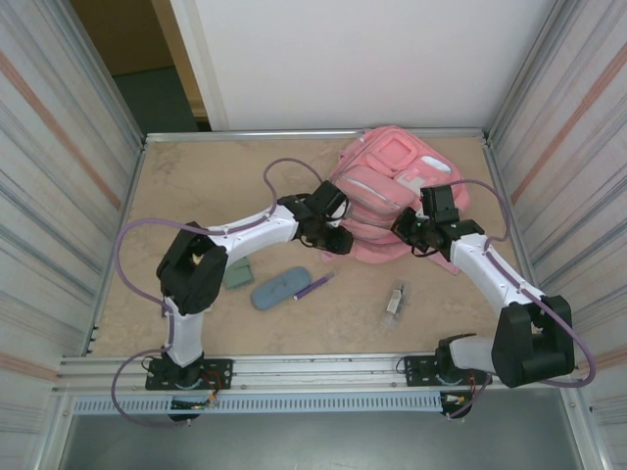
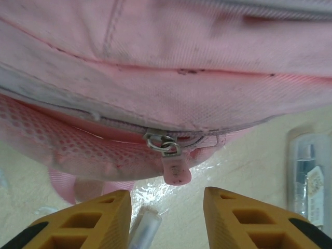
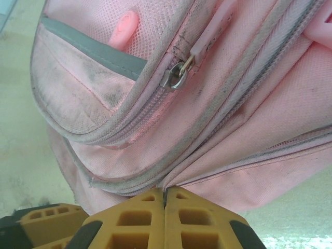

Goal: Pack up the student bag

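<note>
The student bag [image 1: 392, 181], a big pink backpack, lies at the back right of the table. My left gripper [image 1: 333, 240] is at its near left edge, open. In the left wrist view a pink zipper pull [image 2: 174, 167] on a metal slider hangs just ahead of the gap of the left gripper [image 2: 167, 218], untouched. My right gripper [image 1: 416, 235] is at the bag's near right edge. In the right wrist view the right gripper [image 3: 165, 199] is shut, pinching a fold of the bag's fabric [image 3: 218, 155]. Another zipper slider [image 3: 176, 77] sits higher on the bag.
A blue-grey oval pouch [image 1: 280, 289], a green case [image 1: 238, 275], a purple pen [image 1: 315, 285] and a clear packaged item [image 1: 395, 299] lie on the table in front of the bag. A clear tube [image 2: 144, 228] lies beside my left finger. A metal frame edges the table.
</note>
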`<state>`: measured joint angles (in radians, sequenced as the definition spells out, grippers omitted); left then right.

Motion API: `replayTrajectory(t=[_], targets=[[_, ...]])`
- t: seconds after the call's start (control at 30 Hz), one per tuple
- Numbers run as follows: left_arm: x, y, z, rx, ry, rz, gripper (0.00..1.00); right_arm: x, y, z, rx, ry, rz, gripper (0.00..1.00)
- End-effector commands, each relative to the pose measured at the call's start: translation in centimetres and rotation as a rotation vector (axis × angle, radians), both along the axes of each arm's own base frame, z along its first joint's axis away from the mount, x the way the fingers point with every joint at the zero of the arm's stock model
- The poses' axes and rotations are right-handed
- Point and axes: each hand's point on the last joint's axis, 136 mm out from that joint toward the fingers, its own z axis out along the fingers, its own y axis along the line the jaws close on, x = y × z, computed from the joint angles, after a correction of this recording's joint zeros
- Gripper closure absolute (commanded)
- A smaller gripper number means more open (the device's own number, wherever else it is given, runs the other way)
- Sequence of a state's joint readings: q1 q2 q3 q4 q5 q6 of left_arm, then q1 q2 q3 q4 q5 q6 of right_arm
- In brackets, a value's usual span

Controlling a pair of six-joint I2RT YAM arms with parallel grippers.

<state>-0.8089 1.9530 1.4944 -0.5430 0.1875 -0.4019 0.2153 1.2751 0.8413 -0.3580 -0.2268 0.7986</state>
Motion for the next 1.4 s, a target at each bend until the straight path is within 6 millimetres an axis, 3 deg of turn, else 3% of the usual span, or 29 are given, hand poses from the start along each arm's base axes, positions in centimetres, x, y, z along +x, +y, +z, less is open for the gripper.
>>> replayTrajectory(t=[0.0, 0.23, 0.67, 0.7, 0.8, 1.03, 1.23, 1.37], targets=[[1.1, -0.3, 0.8, 0.014, -0.031, 0.039, 0.60, 1.1, 1.4, 2.9, 0.045, -0.099, 0.063, 1.00], [1.4, -1.4, 0.4, -0.003, -0.030, 0.024, 0.60, 1.0, 1.5, 2.7, 0.054, -0.099, 0.065, 1.00], [2.3, -1.4, -0.8, 0.036, -0.046, 0.027, 0.68, 0.7, 1.5, 3.0, 0.052, -0.108, 0.071, 1.00], [2.2, -1.4, -1.0, 0.041, -0.042, 0.026, 0.70, 0.7, 1.4, 2.9, 0.049, -0.106, 0.068, 1.00], [1.8, -1.5, -0.7, 0.034, -0.040, -0.009, 0.89, 0.6, 1.2, 2.7, 0.040, -0.103, 0.064, 1.00], [2.4, 0.9, 1.8, 0.044, -0.089, 0.011, 1.00, 0.7, -0.2, 2.2, -0.022, -0.123, 0.055, 1.00], [3.6, 4.8, 1.7, -0.035, -0.035, 0.088, 1.00, 2.2, -1.5, 2.1, -0.087, -0.149, 0.049, 1.00], [4.4, 7.8, 1.5, 0.027, -0.094, 0.121, 1.00, 3.3, -2.5, 2.1, -0.085, -0.144, 0.050, 1.00]])
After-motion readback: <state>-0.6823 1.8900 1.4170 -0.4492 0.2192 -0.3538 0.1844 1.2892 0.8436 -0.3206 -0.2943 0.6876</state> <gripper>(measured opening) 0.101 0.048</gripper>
